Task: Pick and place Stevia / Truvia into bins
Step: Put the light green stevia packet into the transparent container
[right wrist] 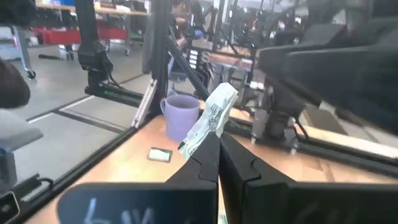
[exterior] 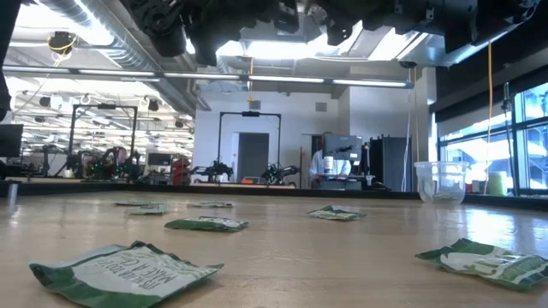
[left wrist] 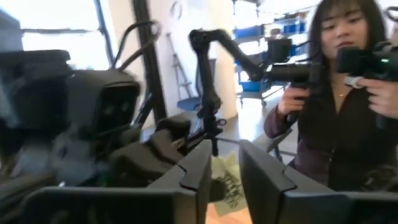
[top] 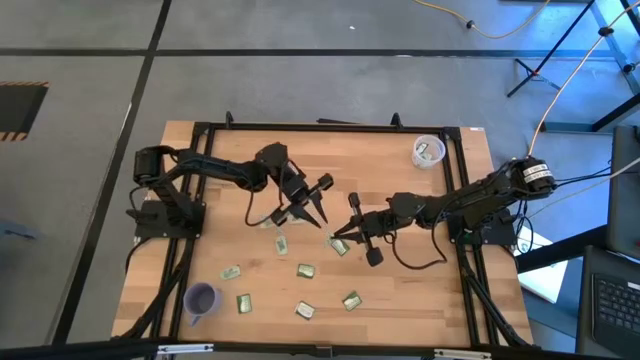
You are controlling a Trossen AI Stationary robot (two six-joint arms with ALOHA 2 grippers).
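Right gripper (right wrist: 217, 152) mid-table, clamped on a sachet (right wrist: 211, 118); left gripper (top: 308, 205) just left of it, fingers apart w/ nothing held; purple cup (top: 200, 299) near-left.

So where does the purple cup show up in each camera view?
High view: the purple cup stands at the table's lower-left corner in the picture.
Low view: not in it.
Left wrist view: not in it.
Right wrist view: on the table beyond the fingers, close to the table's edge.
Shared landmark: the sachet pinched in the right gripper; in the high view it is mid-table.
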